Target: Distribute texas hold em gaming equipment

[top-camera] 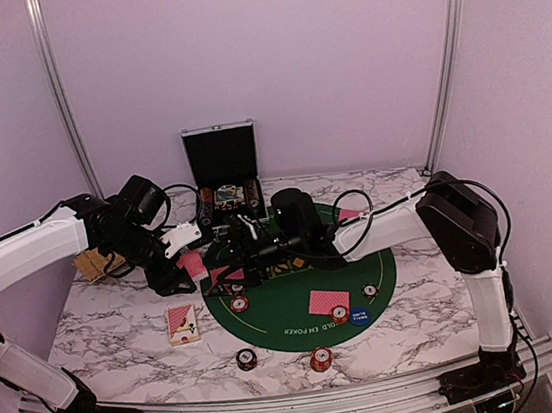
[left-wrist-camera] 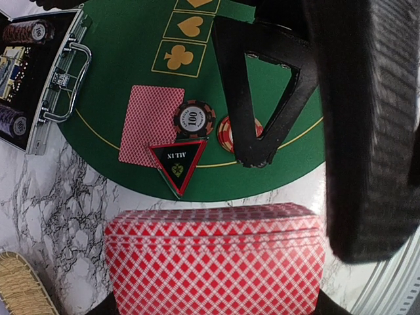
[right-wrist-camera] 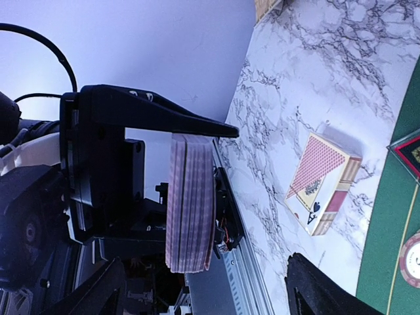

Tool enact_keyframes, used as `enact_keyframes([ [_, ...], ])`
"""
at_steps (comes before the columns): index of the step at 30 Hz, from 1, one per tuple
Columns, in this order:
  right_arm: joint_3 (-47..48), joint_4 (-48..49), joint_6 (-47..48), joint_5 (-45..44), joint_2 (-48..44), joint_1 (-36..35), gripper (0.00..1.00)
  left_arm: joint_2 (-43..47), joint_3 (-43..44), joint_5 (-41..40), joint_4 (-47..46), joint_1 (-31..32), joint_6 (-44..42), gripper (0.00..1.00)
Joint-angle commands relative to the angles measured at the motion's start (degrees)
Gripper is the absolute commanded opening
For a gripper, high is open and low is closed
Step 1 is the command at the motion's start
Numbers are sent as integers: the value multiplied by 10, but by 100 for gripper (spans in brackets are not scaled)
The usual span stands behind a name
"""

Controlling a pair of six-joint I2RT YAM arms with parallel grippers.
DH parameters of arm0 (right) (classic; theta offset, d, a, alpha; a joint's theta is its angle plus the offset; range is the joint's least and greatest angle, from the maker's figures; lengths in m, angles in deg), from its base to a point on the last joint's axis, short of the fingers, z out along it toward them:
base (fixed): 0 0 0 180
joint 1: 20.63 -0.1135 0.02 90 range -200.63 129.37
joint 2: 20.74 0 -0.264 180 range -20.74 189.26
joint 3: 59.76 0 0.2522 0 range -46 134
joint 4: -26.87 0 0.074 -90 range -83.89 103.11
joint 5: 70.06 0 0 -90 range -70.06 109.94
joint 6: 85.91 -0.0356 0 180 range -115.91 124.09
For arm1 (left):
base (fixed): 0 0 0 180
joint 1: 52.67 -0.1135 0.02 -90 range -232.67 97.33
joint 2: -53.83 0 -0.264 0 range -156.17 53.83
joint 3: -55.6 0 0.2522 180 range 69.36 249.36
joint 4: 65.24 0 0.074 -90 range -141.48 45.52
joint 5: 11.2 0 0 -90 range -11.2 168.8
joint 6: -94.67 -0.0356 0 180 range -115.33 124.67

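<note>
My left gripper [top-camera: 187, 256] is shut on a deck of red-backed playing cards [left-wrist-camera: 213, 252], held on edge above the table's left half. The deck shows edge-on in the right wrist view [right-wrist-camera: 190, 203]. My right gripper [top-camera: 231, 262] is open, with its fingers [left-wrist-camera: 259, 85] spread just ahead of the deck and apart from it. On the green mat [left-wrist-camera: 131, 39] lie a face-down card [left-wrist-camera: 151, 123], a black striped chip [left-wrist-camera: 194, 119], a black triangular marker [left-wrist-camera: 178, 161] and an orange-red chip [left-wrist-camera: 226, 133] partly hidden. More cards [top-camera: 329, 302], chips [top-camera: 321, 359] and a blue disc [top-camera: 358, 315] lie at the front.
The open silver-edged black case [top-camera: 224, 178] stands at the back with chips inside. A woven tan tray [top-camera: 96, 261] sits at the left under my left arm. A card box [top-camera: 182, 323] lies left of the mat. Two chips lie near the front edge.
</note>
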Motion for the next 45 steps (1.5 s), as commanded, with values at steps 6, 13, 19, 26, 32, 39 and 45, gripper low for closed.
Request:
enact_keyframes([
  [6, 75, -13, -2, 11, 38, -15, 83, 0, 15, 18, -3, 0, 5, 0],
  [13, 107, -11, -13, 15, 67, -24, 83, 1, 15, 18, -3, 0, 6, 0],
  [19, 147, 12, -39, 26, 101, -34, 84, 1, 19, 18, -3, 0, 6, 0],
  [26, 178, 89, -112, 32, 151, -46, 84, 2, 19, 18, -3, 0, 6, 0],
  [32, 186, 102, -138, 15, 169, -48, 82, 3, 17, 18, -3, 0, 5, 0],
  [39, 168, 66, -123, -12, 157, -42, 78, 8, 15, 18, -3, 0, 3, 0],
  [45, 130, 70, -115, -27, 132, -28, 70, 14, 8, 19, -3, 0, 3, 0],
])
